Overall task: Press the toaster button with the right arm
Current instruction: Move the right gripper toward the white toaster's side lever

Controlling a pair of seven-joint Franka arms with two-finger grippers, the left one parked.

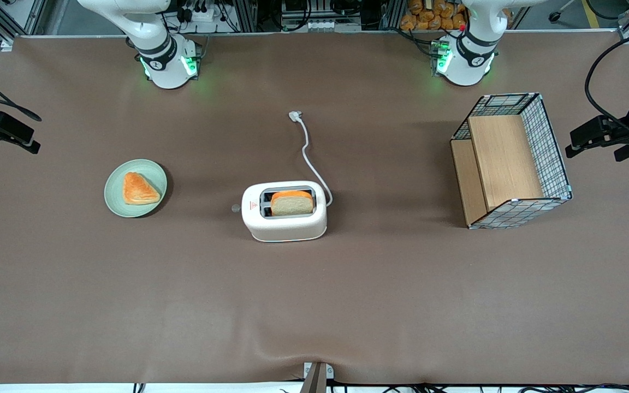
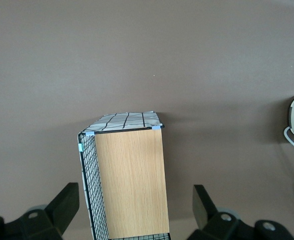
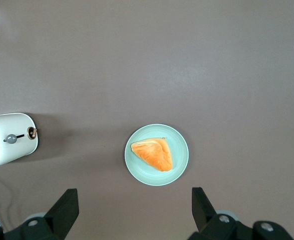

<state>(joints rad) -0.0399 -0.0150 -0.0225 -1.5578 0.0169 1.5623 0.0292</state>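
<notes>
The pincer point(image 3: 131, 212) hangs high above the plate point(image 3: 157, 155), fingers apart — it should close them, then descend squarely onto the toaster button point(image 3: 10, 138) at the toaster point(image 1: 284, 211)'s short end, mid-worktop.

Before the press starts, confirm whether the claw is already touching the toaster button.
No: in the right wrist view the open claw hangs above the green plate, well apart from the toaster button.

I'm looking over a brown mat point(image 1: 314, 305) covering the whole worktop, and it is puckering slightly at the edge nearest the front camera. Aluminium framing point(image 1: 19, 16) and cables point(image 1: 200, 11) are crowding the edge farthest from it. Grey floor point(image 1: 565, 16) is showing past one corner.
</notes>
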